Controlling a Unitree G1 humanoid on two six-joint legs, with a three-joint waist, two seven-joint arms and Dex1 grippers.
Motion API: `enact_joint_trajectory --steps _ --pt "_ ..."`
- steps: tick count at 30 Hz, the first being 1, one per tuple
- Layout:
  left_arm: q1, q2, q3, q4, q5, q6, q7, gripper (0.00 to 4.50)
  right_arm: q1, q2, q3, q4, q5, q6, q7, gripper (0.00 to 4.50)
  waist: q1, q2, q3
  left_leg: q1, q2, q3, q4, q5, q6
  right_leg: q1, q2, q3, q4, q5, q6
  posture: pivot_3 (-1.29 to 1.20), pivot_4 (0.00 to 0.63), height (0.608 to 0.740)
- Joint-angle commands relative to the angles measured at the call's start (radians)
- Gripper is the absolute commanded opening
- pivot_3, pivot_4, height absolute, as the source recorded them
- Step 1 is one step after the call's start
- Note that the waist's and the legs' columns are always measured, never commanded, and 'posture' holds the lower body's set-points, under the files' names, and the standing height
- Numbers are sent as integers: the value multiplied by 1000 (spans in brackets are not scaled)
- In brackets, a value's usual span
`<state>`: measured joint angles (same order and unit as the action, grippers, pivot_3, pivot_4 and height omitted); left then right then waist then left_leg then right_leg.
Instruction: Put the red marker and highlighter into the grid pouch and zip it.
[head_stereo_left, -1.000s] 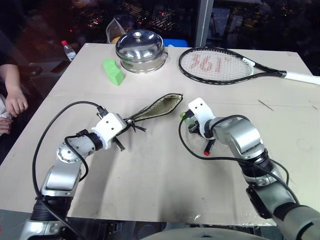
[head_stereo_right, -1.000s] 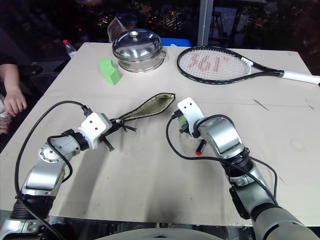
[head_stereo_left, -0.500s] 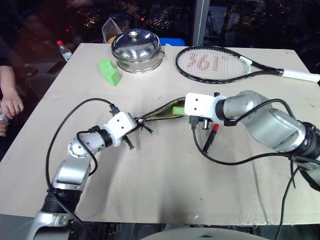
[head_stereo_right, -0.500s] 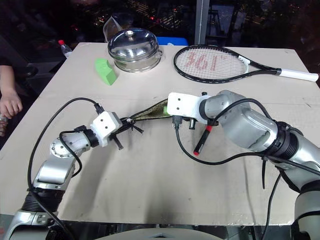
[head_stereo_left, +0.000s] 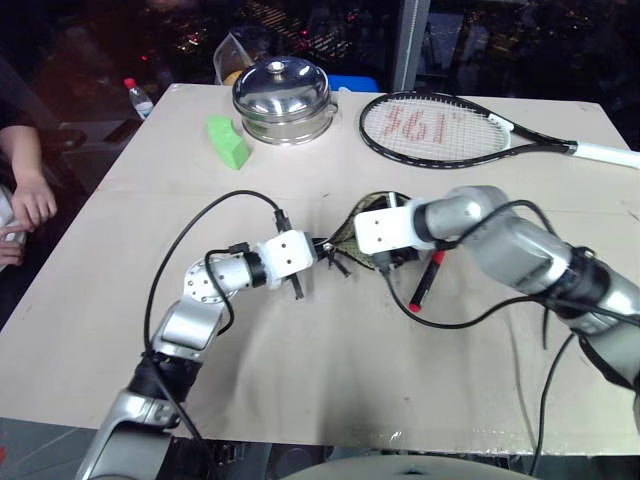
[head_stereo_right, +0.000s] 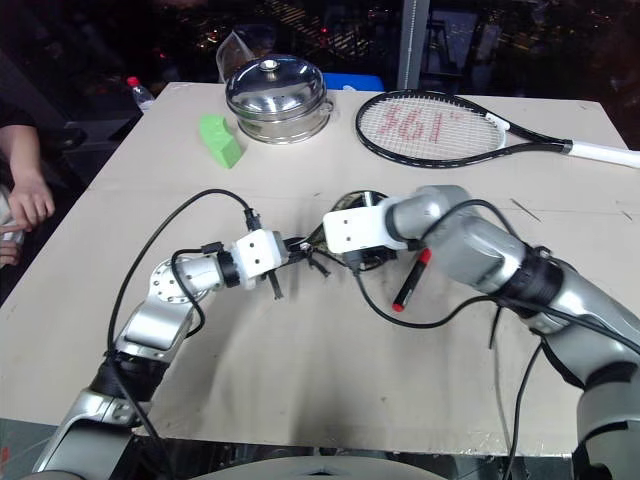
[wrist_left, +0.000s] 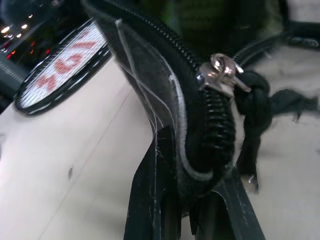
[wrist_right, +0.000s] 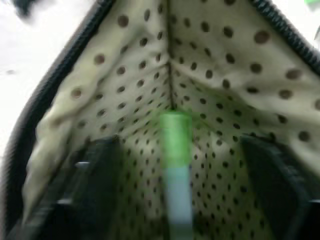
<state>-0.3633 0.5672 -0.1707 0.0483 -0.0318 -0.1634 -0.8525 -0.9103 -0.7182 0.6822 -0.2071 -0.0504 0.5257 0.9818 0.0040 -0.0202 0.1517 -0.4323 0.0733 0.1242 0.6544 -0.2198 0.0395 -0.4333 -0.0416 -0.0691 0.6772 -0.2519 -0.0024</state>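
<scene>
From the head camera, we take the pouch as our landmark: it sits near the middle of the table, its mouth spread open. Our left gripper is clamped on the pouch's near end, by the zipper. Our right gripper sits over the open mouth, pointing down into it. The red marker lies on the table just to the right of the pouch, apart from both grippers, red cap nearest us. Well beyond the pouch stand a steel pot and, right of it, a tennis racket; a green wedge block lies left of the pot. A person's hand rests at the table's left edge, far from the pouch.

From the left wrist camera, we see our two black fingers pinched on the pouch's edge just below the metal zipper slider, with the black pull cord hanging beside it. The racket shows beyond the pouch.

From the right wrist camera, we look straight into the pouch's dotted tan lining. The highlighter is inside, green cap toward the bottom seam. Our right fingers stand wide apart on either side of it, not touching it.
</scene>
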Motion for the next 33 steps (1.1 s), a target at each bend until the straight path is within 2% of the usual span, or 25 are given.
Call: enact_joint_trajectory --steps 1,4,8,13,17,19,20,24,25,28,29,31,33 --pt "-100 -14 -2 128 5 -70 -24 0 122 -145 -369 -148 324 30 209 4441 13 -1 1 0 0 0 0 1 -1 0 0 0 0 0 0 0 150 740" --pt "-187 -15 -14 268 17 -146 -58 0 206 -213 -461 -146 425 -25 329 4441 8 -1 1 1 0 -1 0 -1 2 2 1 -1 -1 0 0 0 150 740" --pt "-282 -17 -20 421 34 -225 -83 0 242 -224 -392 -25 277 -293 395 4441 -10 -1 1 4 1 -1 0 -1 2 2 6 1 0 0 0 0 150 740" --pt "-285 -2 2 419 27 -237 -79 0 159 -123 -220 340 21 -709 413 4441 -24 -2 2 5 1 2 1 -1 1 2 7 4 1 0 0 0 150 740" --pt "-231 14 23 335 20 -201 -56 0 66 -34 -142 586 -57 -916 473 4441 -17 -1 3 4 1 4 1 2 -3 0 7 5 1 0 0 0 150 740" --pt "-197 19 34 286 20 -179 -42 0 30 8 -109 664 -70 -967 516 3874 -20 -1 3 4 2 5 1 2 -3 0 6 6 1 0 0 0 150 740" --pt "-181 21 38 261 21 -168 -36 0 16 26 -99 700 -74 -982 537 3831 -19 -1 3 4 2 6 1 2 -3 0 6 6 1 0 0 0 150 740" --pt "-134 23 46 185 22 -124 -14 0 -17 61 -108 780 -53 -960 607 2107 -21 -2 2 9 5 7 1 2 -3 4 7 7 2 0 0 0 150 740" --pt "-126 23 48 174 22 -116 -10 0 -19 60 -116 781 -43 -935 621 1490 -23 -2 2 12 5 8 1 2 -3 6 7 7 2 0 0 0 150 740" --pt "-113 22 48 153 23 -101 -2 0 -4 25 -123 738 -6 -866 633 402 -26 -1 2 19 7 9 0 1 -1 10 6 8 3 1 -1 0 150 740" --pt "-109 21 47 148 23 -97 1 0 6 12 -127 718 3 -846 633 159 -24 -1 2 19 8 9 0 1 -2 10 6 8 4 2 -3 0 150 740" --pt "-108 14 43 145 21 -92 4 0 67 -40 -169 625 26 -770 627 144 -17 -1 3 18 8 8 0 1 -2 10 6 9 4 2 -4 0 150 740" --pt "-114 2 36 152 19 -91 4 0 186 -118 -252 429 85 -610 571 144 -3 -1 3 16 8 6 -1 2 -4 9 6 10 3 2 -4 0 150 740"
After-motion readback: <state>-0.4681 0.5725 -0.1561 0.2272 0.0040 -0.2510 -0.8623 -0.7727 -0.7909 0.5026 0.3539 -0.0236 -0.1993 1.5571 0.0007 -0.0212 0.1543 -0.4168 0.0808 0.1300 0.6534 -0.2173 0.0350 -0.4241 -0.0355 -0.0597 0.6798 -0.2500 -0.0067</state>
